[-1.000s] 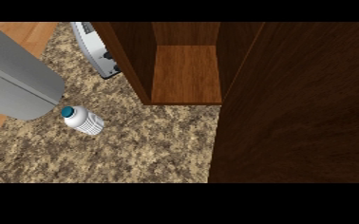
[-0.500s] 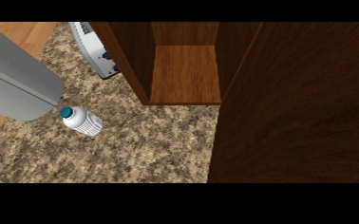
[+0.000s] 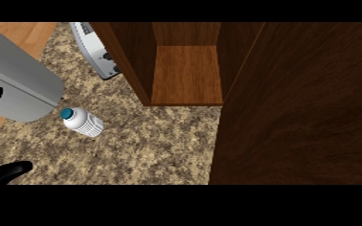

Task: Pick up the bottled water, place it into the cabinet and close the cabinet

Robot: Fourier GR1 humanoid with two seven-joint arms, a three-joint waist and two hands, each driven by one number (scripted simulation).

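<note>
A black fingertip of the left hand (image 3: 14,169) is now poking in at the lower left edge, where half a second ago nothing dark was showing; a second tip is showing higher up at the left edge, but whether the fingers are open or curled cannot be told. The grey object (image 3: 25,88) above it is sitting where it was before. The right hand is not showing at all.

That reads as the left arm starting to swing round toward the bottled water (image 3: 83,121), though the pick-up itself is not yet begun. The bottle is standing on the speckled tabletop (image 3: 155,148), teal cap up, just beside the grey object's lower corner, apart from the fingertips and unmoved over the last second.

The wooden cabinet (image 3: 134,52) is standing open, its door (image 3: 290,105) swung out and filling the right side. Its inner shelf (image 3: 186,74) is holding nothing visible. A white appliance (image 3: 96,50) is lying beside the cabinet's left wall.
</note>
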